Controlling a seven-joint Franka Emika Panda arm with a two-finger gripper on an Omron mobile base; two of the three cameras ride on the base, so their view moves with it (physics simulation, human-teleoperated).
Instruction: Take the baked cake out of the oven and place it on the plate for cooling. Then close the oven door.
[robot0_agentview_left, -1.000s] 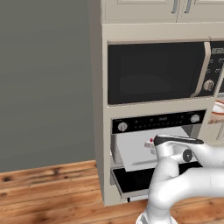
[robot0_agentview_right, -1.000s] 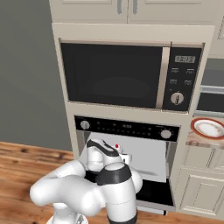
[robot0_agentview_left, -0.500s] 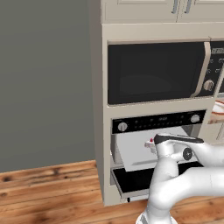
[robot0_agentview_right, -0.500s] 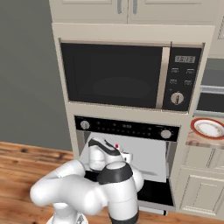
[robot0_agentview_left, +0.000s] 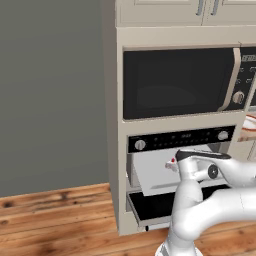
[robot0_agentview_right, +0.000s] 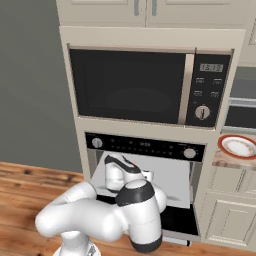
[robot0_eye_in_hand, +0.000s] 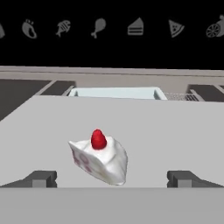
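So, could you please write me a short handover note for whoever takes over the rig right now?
Gripper: open, holding nothing, fingertips still short of the baked cake.
Baked cake: on the grey tray pulled out of the oven, cherry up.
Oven door: dropped open below the tray.
Plate: on the counter to the right of the oven, bare.
Done: door open, hand lined up on the cake.
Left: move in and close on the cake, carry it to the plate, then shut the oven door.
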